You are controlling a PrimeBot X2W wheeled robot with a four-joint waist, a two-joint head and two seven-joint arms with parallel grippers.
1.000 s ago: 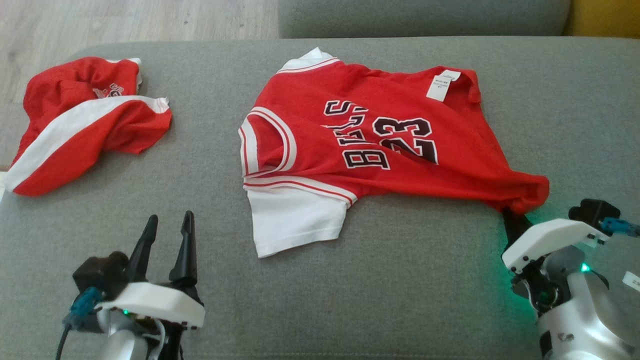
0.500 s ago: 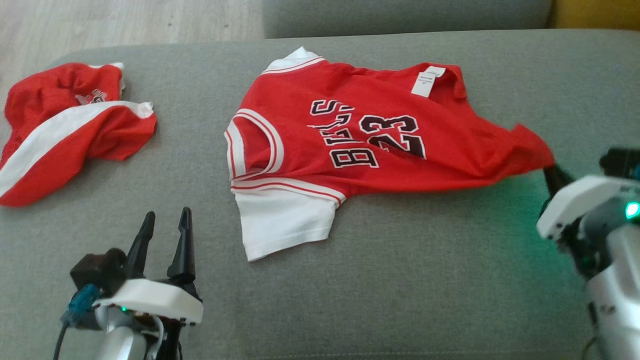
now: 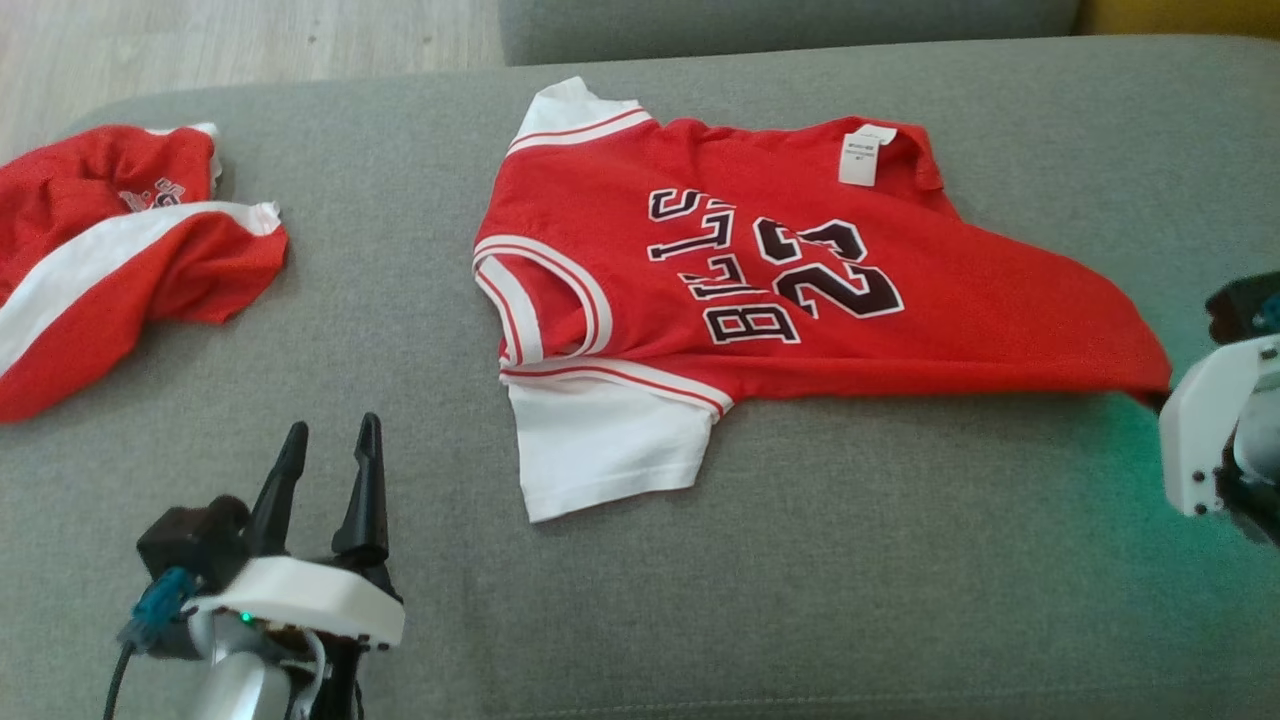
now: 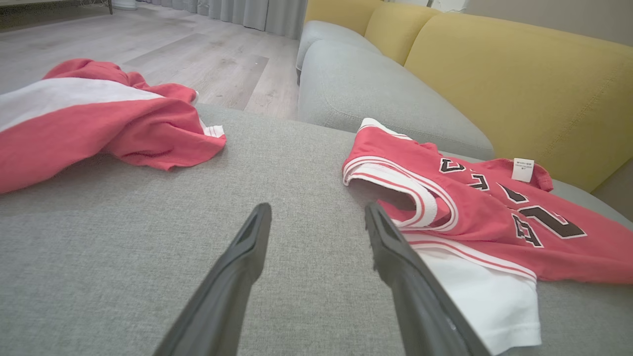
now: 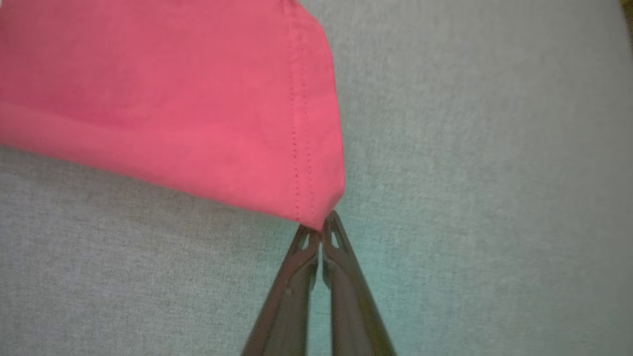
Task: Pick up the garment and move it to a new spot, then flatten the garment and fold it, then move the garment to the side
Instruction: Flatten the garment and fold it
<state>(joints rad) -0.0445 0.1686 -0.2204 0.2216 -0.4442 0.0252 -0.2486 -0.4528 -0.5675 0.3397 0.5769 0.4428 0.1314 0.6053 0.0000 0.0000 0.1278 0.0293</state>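
Note:
A red jersey (image 3: 780, 280) with white sleeves and the number 23 lies spread on the grey sofa seat (image 3: 800, 560), its hem stretched toward the right. My right gripper (image 5: 320, 227) is shut on the jersey's (image 5: 173, 99) lower hem corner; in the head view its white wrist housing sits at the far right edge, just beyond the corner (image 3: 1150, 375). My left gripper (image 3: 330, 445) stands open at the lower left, above bare cushion and left of the jersey's white sleeve (image 4: 474, 291). In the left wrist view, the left gripper (image 4: 316, 212) has nothing between its fingers.
A crumpled pair of red shorts (image 3: 110, 260) with a white stripe lies at the far left of the seat, seen as the shorts (image 4: 99, 118) in the left wrist view. A second grey cushion (image 4: 376, 94) and a yellow backrest (image 4: 519, 84) stand behind. Wooden floor (image 3: 230, 40) lies beyond.
My right gripper has pulled the jersey's hem corner out to the right, stretching and smoothing the cloth. The head camera has shifted, too. The left gripper has stayed where it was.

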